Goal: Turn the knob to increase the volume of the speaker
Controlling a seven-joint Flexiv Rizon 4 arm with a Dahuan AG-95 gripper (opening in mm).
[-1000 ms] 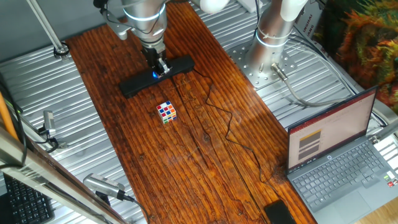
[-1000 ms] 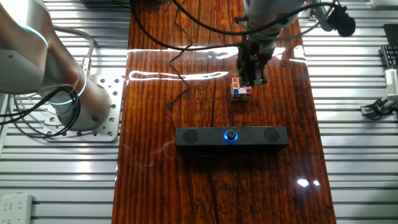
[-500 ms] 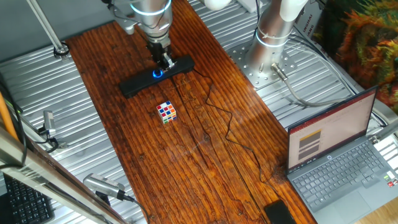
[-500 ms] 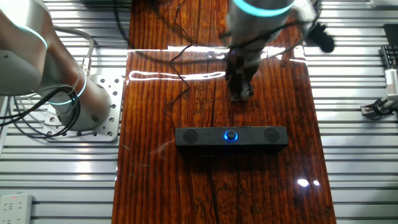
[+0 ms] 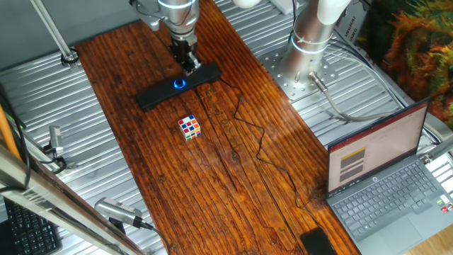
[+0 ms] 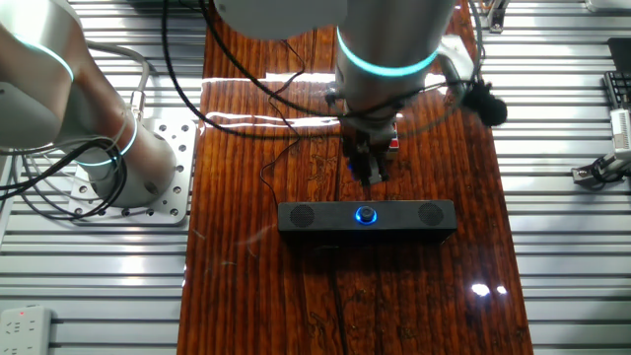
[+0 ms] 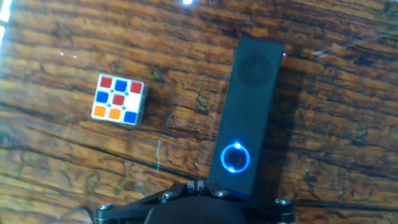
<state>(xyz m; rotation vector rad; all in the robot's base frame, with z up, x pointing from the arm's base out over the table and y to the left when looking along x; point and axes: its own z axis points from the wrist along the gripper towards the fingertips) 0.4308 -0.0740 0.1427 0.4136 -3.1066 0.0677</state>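
Observation:
The speaker [image 6: 315,218] is a long black bar lying across the wooden table; it also shows in one fixed view [image 5: 152,96] and in the hand view [image 7: 256,81]. The knob [image 6: 367,214] glows blue at its middle, also seen in one fixed view [image 5: 178,83] and the hand view [image 7: 236,157]. My gripper [image 6: 370,174] hangs above the table just beside the speaker, close to the knob, not touching it. Its fingers [image 7: 193,185] look pressed together and hold nothing. In one fixed view the gripper [image 5: 188,65] stands over the bar near the knob.
A multicoloured cube [image 5: 189,127] lies on the wood near the speaker, left of it in the hand view [image 7: 119,99], mostly hidden behind my arm in the other fixed view. A thin black cable [image 5: 248,127] runs across the table. A laptop [image 5: 386,177] stands beside the table.
My gripper has moved from above the cube towards the speaker and now hangs next to the knob. Speaker and cube have not moved.

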